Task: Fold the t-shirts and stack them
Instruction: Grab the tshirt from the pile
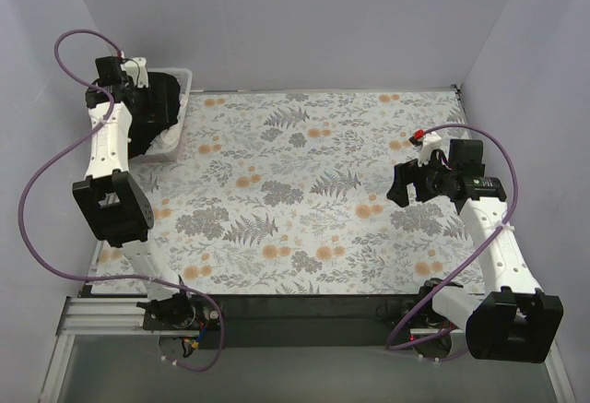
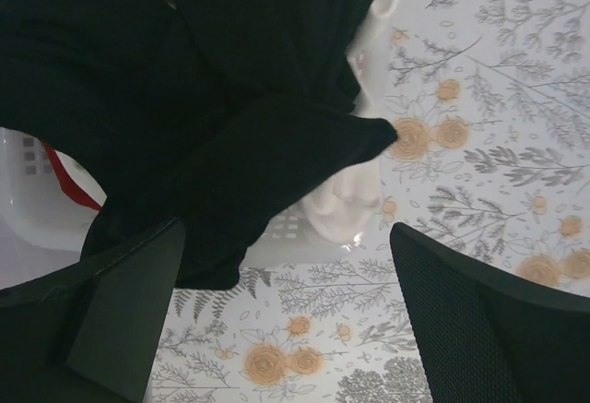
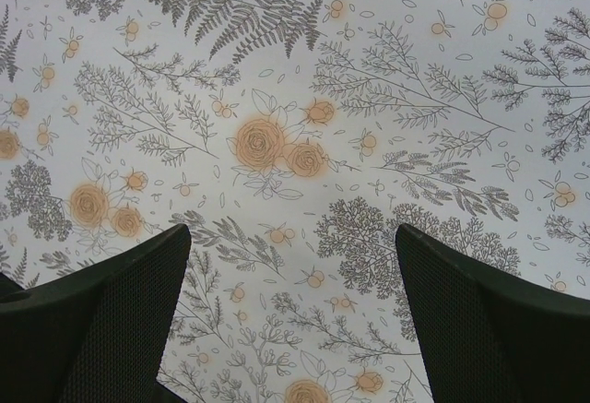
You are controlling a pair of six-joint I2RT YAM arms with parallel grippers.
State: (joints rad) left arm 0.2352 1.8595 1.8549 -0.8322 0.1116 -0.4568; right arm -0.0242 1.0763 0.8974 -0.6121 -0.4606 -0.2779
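Black t-shirt [image 2: 184, 99] heaped in basket [image 1: 187, 77] at 10 o'clock.
Left gripper [image 2: 286, 230], right gripper [image 3: 293, 231]: fingers apart, empty; black t-shirt [image 2: 69, 178] beneath the left one.

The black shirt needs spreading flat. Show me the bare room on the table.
Free: the middle of the table, from the basket to the right gripper, and along its near edge. Crowded: the far-left corner, where the black t-shirt spills from the basket under the left gripper.
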